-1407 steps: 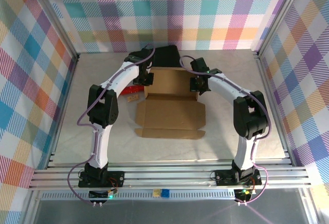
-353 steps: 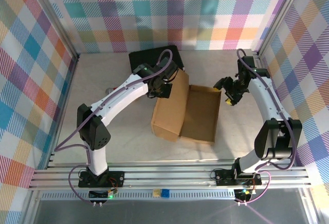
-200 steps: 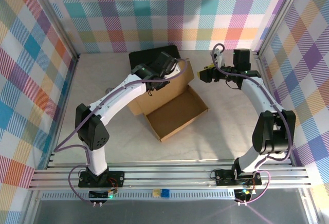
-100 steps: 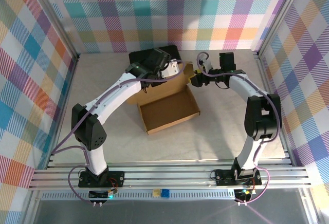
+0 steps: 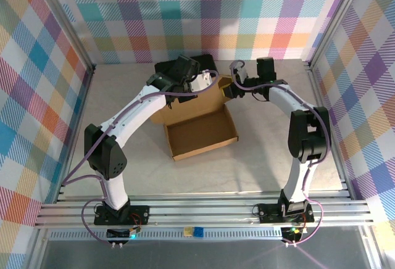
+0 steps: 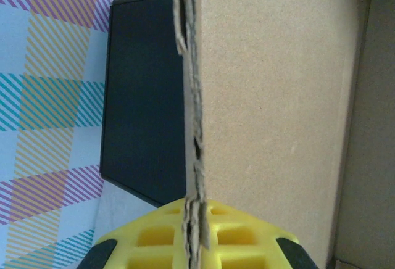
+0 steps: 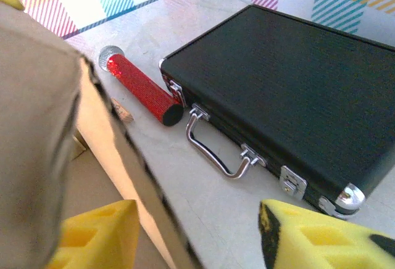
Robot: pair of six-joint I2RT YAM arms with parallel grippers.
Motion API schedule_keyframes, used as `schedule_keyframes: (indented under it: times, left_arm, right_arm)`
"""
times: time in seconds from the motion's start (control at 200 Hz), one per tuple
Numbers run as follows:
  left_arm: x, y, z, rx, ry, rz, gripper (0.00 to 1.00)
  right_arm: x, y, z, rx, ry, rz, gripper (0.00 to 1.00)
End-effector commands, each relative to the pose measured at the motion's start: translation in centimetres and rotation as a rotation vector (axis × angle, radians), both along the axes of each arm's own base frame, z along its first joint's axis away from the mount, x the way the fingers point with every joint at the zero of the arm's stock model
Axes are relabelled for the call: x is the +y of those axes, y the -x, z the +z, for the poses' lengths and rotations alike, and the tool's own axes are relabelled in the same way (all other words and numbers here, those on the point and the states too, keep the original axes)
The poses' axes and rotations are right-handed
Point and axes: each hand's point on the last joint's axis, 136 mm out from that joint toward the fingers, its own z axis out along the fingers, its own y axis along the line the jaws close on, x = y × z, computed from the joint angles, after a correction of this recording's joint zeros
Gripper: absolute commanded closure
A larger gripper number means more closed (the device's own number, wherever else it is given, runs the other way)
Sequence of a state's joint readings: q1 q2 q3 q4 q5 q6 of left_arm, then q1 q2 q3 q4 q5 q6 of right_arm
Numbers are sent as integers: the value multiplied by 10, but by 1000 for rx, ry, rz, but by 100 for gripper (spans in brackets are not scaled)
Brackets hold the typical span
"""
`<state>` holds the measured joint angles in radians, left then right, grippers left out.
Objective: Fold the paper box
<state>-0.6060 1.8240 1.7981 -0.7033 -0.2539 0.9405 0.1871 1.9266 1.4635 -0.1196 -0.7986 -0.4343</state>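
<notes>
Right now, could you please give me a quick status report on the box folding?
Left claw shut on box, gripping its raised back panel. Right claw open, astride that panel's edge. Black case and red tube lie just behind.

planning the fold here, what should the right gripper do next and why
Probably close the right gripper on the paper box flap: its pads stand apart on either side of that cardboard edge, while the left gripper is shut on another edge.
</notes>
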Motion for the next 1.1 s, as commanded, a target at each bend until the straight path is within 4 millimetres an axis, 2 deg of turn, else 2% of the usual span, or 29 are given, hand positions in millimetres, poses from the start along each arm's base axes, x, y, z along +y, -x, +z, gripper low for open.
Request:
schedule_keyframes:
  times: [0.0,0.135,0.3,0.595,0.66,0.925,1.04,1.095]
  left_arm:
    - [-4,-9,8,-18,35,-12,100]
    - [-4,-10,6,-16,39,-3,100]
    - [-4,-12,5,-18,42,7,100]
    - [-4,-15,14,-33,90,62,100]
    - [-4,-16,19,-34,120,88,85]
    - [2,-13,61,-61,347,265,36]
    - [23,-11,88,-100,537,420,5]
    - [41,-9,102,-107,643,508,1]
  right_arm:
    - [10,0,17,-49,-30,58,53]
    - [11,4,16,-43,-17,52,65]
    - [7,10,12,-41,-14,25,74]
    - [5,14,9,-62,2,-39,94]
    - [4,15,8,-75,9,-50,100]
    - [-2,24,-1,-108,53,-62,100]
    - [-6,26,-5,-106,61,-65,100]
    - [-8,27,-6,-103,61,-69,100]
